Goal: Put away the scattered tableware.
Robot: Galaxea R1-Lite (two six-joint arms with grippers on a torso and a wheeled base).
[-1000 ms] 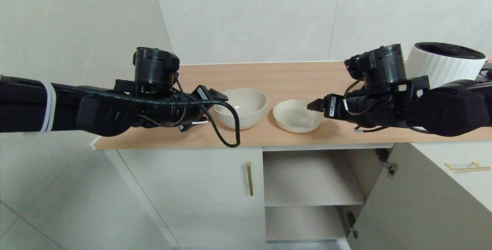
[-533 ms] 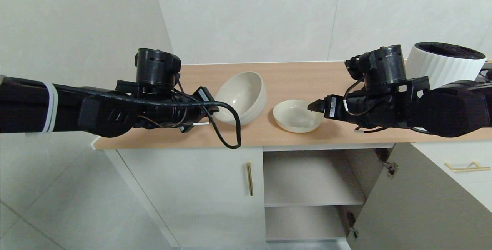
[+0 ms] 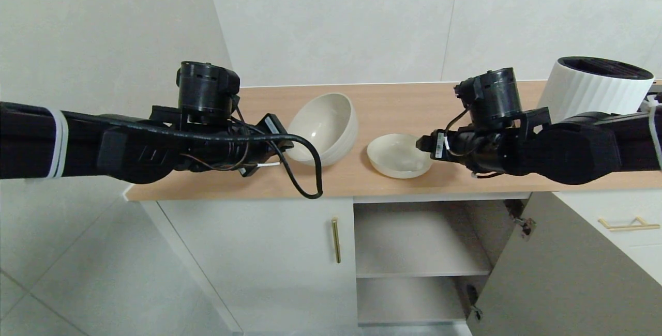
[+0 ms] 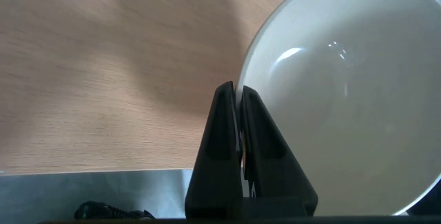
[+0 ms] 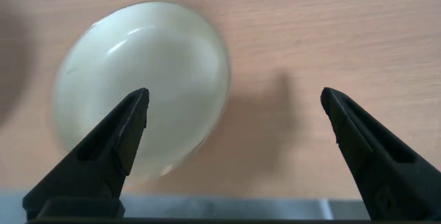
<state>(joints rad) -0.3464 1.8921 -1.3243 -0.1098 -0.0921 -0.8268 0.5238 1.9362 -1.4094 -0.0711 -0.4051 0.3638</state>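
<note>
A large cream bowl (image 3: pixel 326 124) sits tilted on the wooden countertop (image 3: pixel 393 101), its mouth turned towards my left arm. My left gripper (image 3: pixel 287 142) is shut on its near rim; in the left wrist view the fingertips (image 4: pixel 227 96) pinch the rim of the large bowl (image 4: pixel 344 93). A small shallow cream bowl (image 3: pixel 398 155) rests on the counter to its right. My right gripper (image 3: pixel 421 143) is at that bowl's right rim. In the right wrist view the right gripper (image 5: pixel 234 107) is open wide, one finger over the small bowl (image 5: pixel 138 86) and the other over bare wood.
A white ribbed container (image 3: pixel 595 88) stands at the counter's back right. Below the counter an open cabinet shows two bare shelves (image 3: pixel 414 243), its door (image 3: pixel 558 269) swung out to the right. The closed left door has a brass handle (image 3: pixel 335 240).
The large bowl, flat on the counter a second ago, has been tipped up by my left gripper. My right arm has shifted slightly left beside the small bowl.
</note>
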